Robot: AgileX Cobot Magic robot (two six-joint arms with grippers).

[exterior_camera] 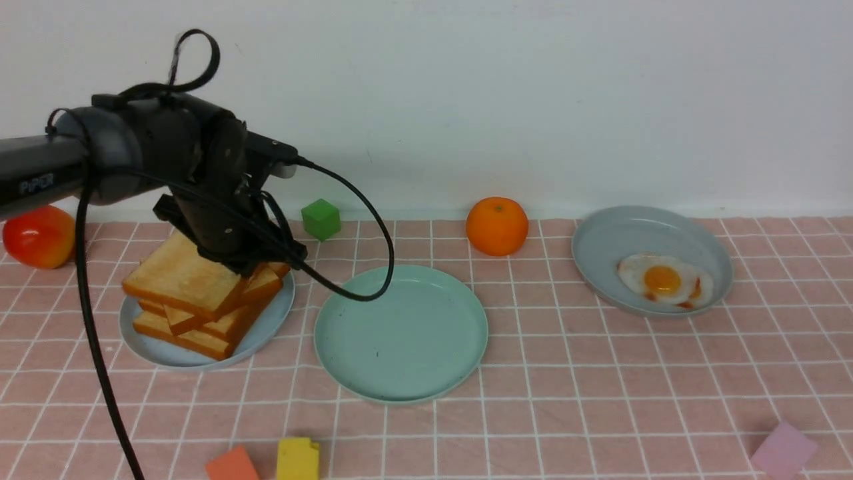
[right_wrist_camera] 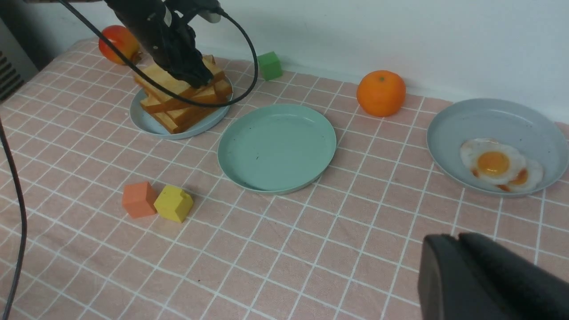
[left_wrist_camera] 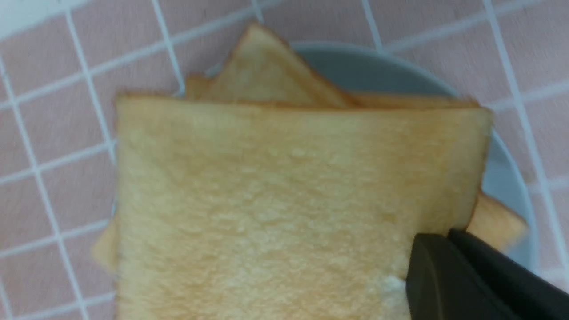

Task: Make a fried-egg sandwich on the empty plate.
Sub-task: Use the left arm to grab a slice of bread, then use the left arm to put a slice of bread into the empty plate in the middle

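your bench (exterior_camera: 600, 400) is covered by a pink cloth (exterior_camera: 200, 413) with a white grid, and a plain white wall (exterior_camera: 533, 100) closes it off at the back. along the wall side you have a red and yellow fruit (exterior_camera: 38, 237) at the far left, a green cube (exterior_camera: 320, 219) and an orange (exterior_camera: 496, 225). at the near edge an orange block (exterior_camera: 230, 465) sits just beside a yellow block (exterior_camera: 298, 458), with a lilac block (exterior_camera: 783, 450) well off to the right. the green plate (exterior_camera: 400, 333) lies in the middle: round, mint, low-rimmed, finely dark-specked, with nothing on it. the toast (exterior_camera: 183, 280) is on the pale blue plate (exterior_camera: 150, 347) to its left: thick square slices, golden with darker crusts, piled crookedly, the top one tilted. the egg (exterior_camera: 663, 280) is on the grey-blue plate (exterior_camera: 600, 233) to the right: flat, ragged white, yellow-orange yolk, reddish-brown marks at its edge. the right wrist view shows it overlapping a second egg (right_wrist_camera: 522, 175) with a deeper yolk. your left hand (exterior_camera: 256, 257) is down on the right-hand end of the top slice. one dark finger (left_wrist_camera: 444, 275) lies over its corner, but you cannot tell whether it grips. your right hand (right_wrist_camera: 466, 262) shows only as a dark shape over the cloth, and its opening cannot be told either.
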